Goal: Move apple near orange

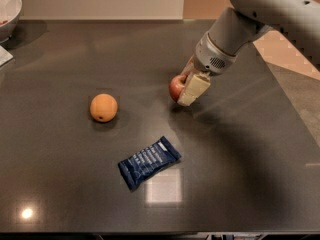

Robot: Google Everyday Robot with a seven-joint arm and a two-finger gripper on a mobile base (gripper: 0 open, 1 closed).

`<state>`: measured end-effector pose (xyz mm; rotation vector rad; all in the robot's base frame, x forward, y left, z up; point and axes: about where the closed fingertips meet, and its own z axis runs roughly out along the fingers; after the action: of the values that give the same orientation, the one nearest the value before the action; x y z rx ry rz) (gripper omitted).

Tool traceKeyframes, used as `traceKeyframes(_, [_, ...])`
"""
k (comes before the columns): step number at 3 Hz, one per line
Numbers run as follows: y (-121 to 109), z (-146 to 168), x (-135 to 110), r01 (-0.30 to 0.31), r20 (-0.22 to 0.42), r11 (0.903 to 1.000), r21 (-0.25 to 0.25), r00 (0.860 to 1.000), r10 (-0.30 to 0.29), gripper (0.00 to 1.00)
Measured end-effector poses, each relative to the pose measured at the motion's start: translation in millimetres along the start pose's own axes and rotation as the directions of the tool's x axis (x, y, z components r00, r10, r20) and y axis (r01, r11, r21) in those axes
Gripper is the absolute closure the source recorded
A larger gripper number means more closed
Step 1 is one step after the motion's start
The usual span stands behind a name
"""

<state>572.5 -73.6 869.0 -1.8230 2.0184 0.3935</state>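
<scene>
Your claw (184,88) is closed on the apple (174,88), one pad on each side, apparently to carry it. The orange (103,107) sits on the bench (240,174), well apart from the claw, leftward in view, so that gap remains to close.

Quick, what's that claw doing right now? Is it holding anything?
Claw: closed on the apple, low over the table, well to the right of the orange.
</scene>
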Motion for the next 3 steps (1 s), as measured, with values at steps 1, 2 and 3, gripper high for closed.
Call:
traceKeyframes(1, [1.6,-3.3,-36.0,0.063,0.050,0.9980,-0.004,0.997,-0.063,1.00])
traceKeyframes(2, [7.8,2.3,-70.3,0.126,0.084,0.9918,-0.020,0.989,-0.124,1.00])
traceKeyframes(3, [17.0,13.4,-92.5,0.167,0.102,0.9848,-0.046,0.982,-0.162,1.00])
